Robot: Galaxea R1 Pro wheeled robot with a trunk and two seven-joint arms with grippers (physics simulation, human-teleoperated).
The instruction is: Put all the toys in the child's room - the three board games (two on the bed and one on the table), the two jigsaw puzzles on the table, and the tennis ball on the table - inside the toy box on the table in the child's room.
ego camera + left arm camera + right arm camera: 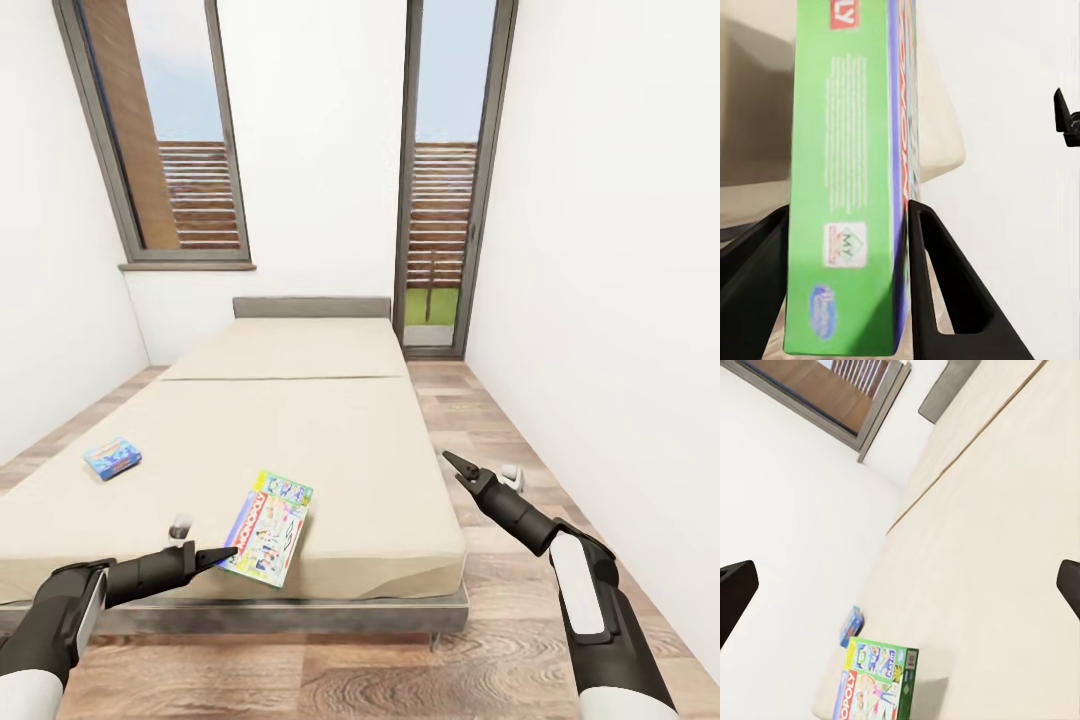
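Monopoly board game: white-blue-green box with a red logo, at the near edge of the bed, its near end lifted between the left gripper's fingers; in the left wrist view its green edge stands between the 2 black fingers.
Room: white walls, wood-plank floor, 2 tall grey-framed windows looking onto wooden slats and sky.
Bed: the biggest thing in front of me, a beige mattress on a low grey frame with a grey headboard against the far wall; 2 board games lie on it.
Right arm: stretched over the floor just beside the bed's right side, white forearm, black wrist.
Left arm: low at the bed's near edge, reaching in toward the Monopoly box.
Light-blue board game: smaller-looking box with an orange logo, flat on the bed's left part, well apart from the Monopoly box; the right wrist view shows it beyond the Monopoly box.
Left gripper: pinched on the Monopoly box, 1 finger on each side of it.
Right gripper: holding nothing, fingertips spread wide to the edges of its wrist view.
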